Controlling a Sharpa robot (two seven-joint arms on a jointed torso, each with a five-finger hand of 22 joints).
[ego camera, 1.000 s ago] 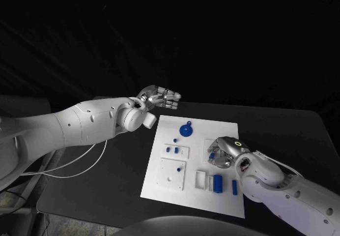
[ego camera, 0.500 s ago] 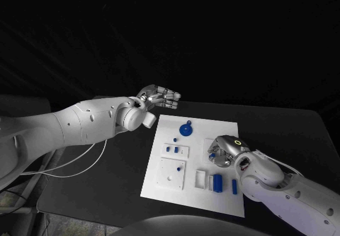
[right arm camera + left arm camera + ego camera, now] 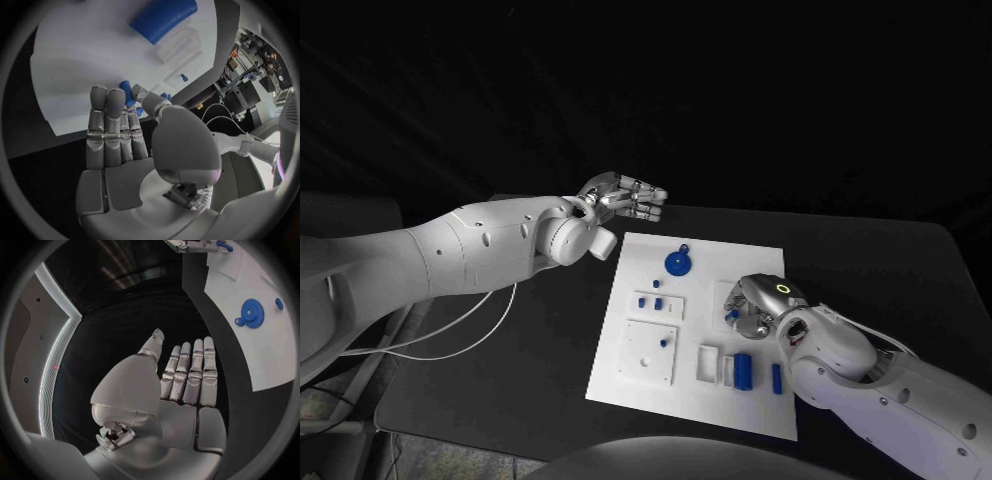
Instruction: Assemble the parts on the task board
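Pinching small blue part [image 3: 127, 93], right hand [image 3: 759, 305] over task board [image 3: 625, 385].

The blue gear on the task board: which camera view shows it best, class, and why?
The left wrist view: the blue gear is large, its teeth plain and unobstructed. The head view shows it small, near the task board's far edge. I cannot pick it out in the right wrist view.
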